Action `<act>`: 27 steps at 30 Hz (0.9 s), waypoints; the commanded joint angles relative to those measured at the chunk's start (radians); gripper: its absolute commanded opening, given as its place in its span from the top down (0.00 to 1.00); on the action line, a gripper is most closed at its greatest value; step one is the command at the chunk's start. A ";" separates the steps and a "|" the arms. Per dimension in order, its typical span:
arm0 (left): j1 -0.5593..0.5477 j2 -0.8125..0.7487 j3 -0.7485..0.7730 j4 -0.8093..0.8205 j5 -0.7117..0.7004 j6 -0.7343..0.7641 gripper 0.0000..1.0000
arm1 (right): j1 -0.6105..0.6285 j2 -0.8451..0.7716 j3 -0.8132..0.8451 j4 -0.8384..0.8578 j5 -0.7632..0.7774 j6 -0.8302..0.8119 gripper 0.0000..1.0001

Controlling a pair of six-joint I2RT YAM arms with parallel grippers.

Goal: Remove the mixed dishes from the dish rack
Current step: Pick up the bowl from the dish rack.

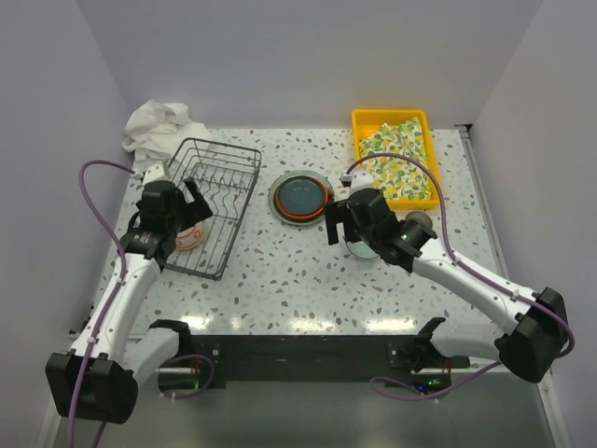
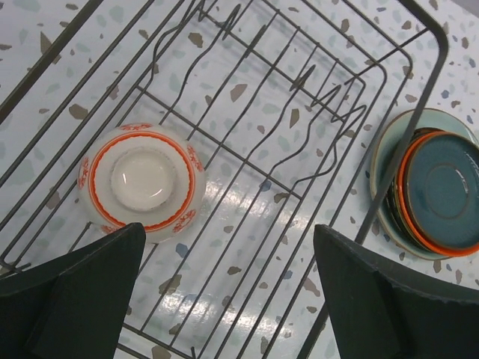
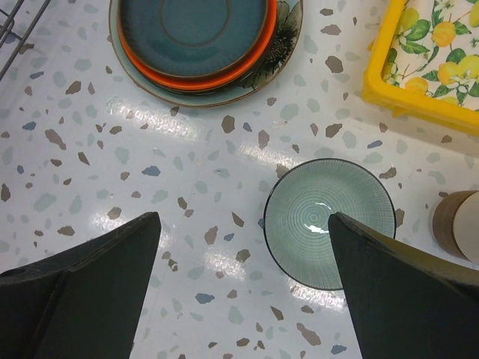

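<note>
The dark wire dish rack [image 1: 213, 201] [image 2: 247, 149] holds one small red-white patterned bowl [image 2: 142, 182] [image 1: 189, 236] at its near end; it appears to lie bottom up. My left gripper [image 2: 228, 247] [image 1: 194, 207] hangs open above the rack, just right of the bowl, with nothing between its fingers. On the table to the right is a stack of plates [image 1: 300, 196] [image 3: 196, 37] [image 2: 438, 191], teal on orange on a patterned one. A pale green plate [image 3: 329, 222] lies alone on the table. My right gripper [image 3: 243, 224] [image 1: 338, 224] is open above it, holding nothing.
A grey-brown cup [image 3: 458, 224] [image 1: 418, 222] stands right of the green plate. The yellow tray with lemon-print cloth [image 1: 396, 159] [image 3: 426, 60] sits at the back right. A crumpled white cloth [image 1: 159, 126] lies behind the rack. Walls close in the table.
</note>
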 commanded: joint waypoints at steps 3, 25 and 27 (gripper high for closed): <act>0.023 0.090 0.040 -0.044 -0.067 0.054 0.00 | 0.002 -0.056 -0.026 -0.005 -0.029 -0.039 0.01; -0.169 0.363 0.068 0.000 -0.385 0.798 0.02 | -0.003 -0.142 -0.114 -0.002 0.005 -0.137 0.01; -0.176 0.371 0.058 0.020 -0.392 0.847 0.02 | -0.002 -0.144 -0.114 -0.010 0.002 -0.139 0.02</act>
